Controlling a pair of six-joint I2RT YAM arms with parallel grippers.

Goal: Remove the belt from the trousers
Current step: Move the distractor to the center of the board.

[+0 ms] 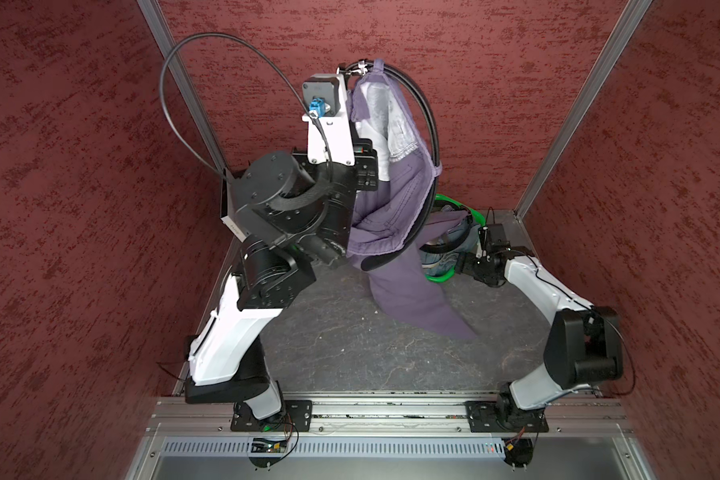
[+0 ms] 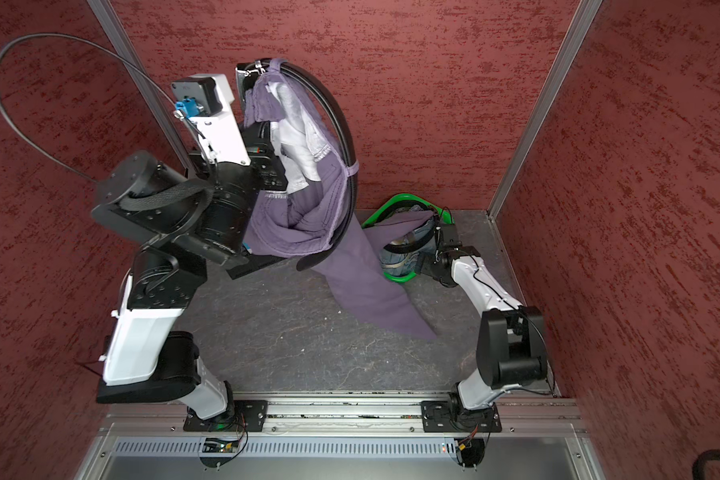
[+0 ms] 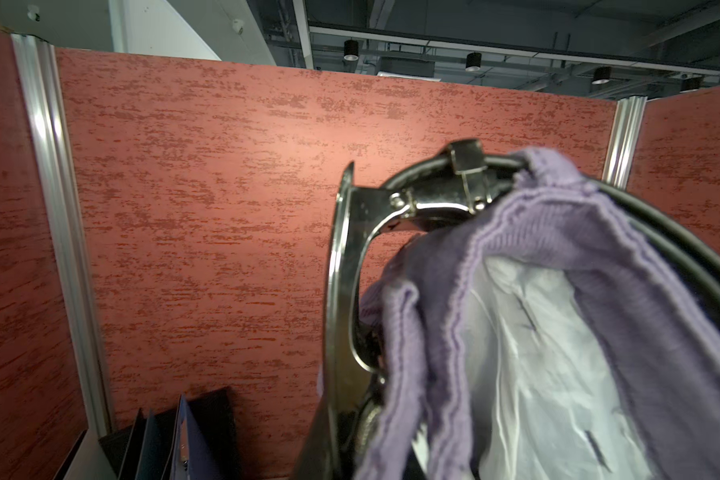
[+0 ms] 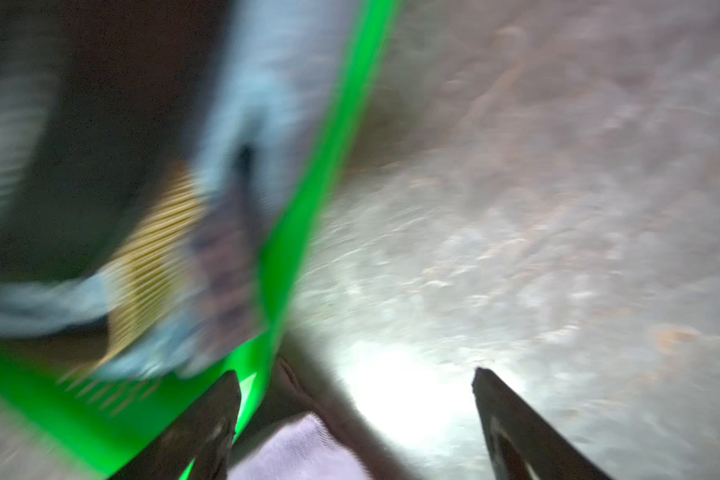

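While the left arm stands raised high over the far middle of the desk (image 1: 350, 353), the trousers (image 1: 395, 216) hang off its tip. Their waistband is up and open, with pale lining showing. One purple leg trails down to the desk toward the right, and part of the cloth lies over the green basket (image 1: 438, 281) at far right. The basket holds light-blue denim (image 1: 441, 259).

The belt (image 1: 432, 124) is threaded in the waistband. It runs as a black arc from the left tool (image 1: 347, 71) down the right side of the trousers and passes through a purple loop (image 1: 437, 170). Its free end pokes out under the waistband, left of the basket.

The left tool's fingers are together, clamped at the belt's buckle end. In the left wrist view the silver buckle (image 3: 437, 199) sits right in front, with the purple waistband bunched against it.

The right tool (image 4: 356, 386) is low at far right, well apart from the belt and just beside the basket's near rim. Its fingers (image 4: 225, 415) are apart with nothing clamped. That wrist view is blurred. Pale purple cloth shows low between the fingers, but I cannot tell whether it touches them.
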